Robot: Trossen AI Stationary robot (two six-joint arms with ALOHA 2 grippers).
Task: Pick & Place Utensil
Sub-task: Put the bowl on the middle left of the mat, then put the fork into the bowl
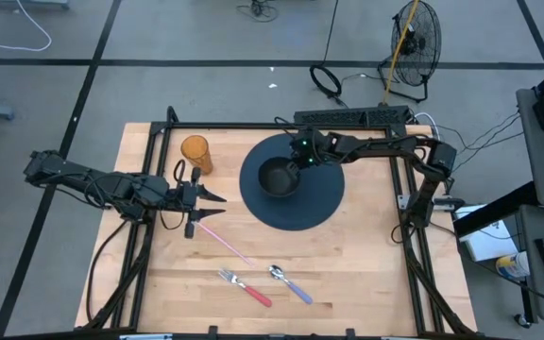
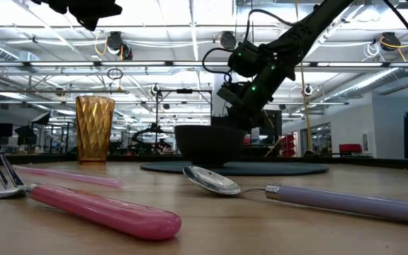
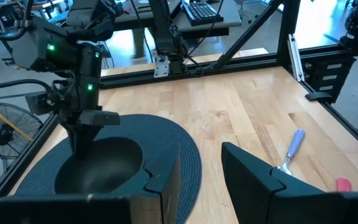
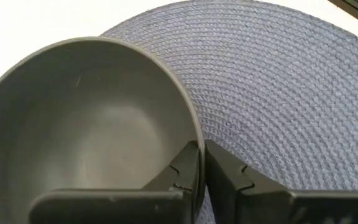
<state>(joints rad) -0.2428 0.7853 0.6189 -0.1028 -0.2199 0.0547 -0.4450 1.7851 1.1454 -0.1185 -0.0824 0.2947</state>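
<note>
A dark grey bowl (image 1: 277,178) sits on a round dark blue placemat (image 1: 296,210) at the table's middle back. My right gripper (image 4: 201,147) reaches in from the right and is shut on the bowl's rim. A pink-handled fork (image 1: 246,286) and a purple-handled spoon (image 1: 291,282) lie flat near the front edge, untouched. My left gripper (image 1: 217,198) hovers open at the left, above the wood, with nothing between its fingers (image 3: 166,174). My right gripper pinches the bowl's rim (image 4: 197,134) on the side toward the table's right, one finger (image 4: 184,167) inside the bowl and the other (image 4: 229,171) outside. The fingers slant down from the far right. The bowl stands upright with its base on the placemat (image 2: 211,161).
A gold ribbed cup (image 1: 195,153) stands at the back left of the placemat. A thin pink stick (image 1: 225,243) lies on the wood just in front of my left gripper. A black frame runs round the table edges (image 1: 253,124). Bare wood shows at the front right.
</note>
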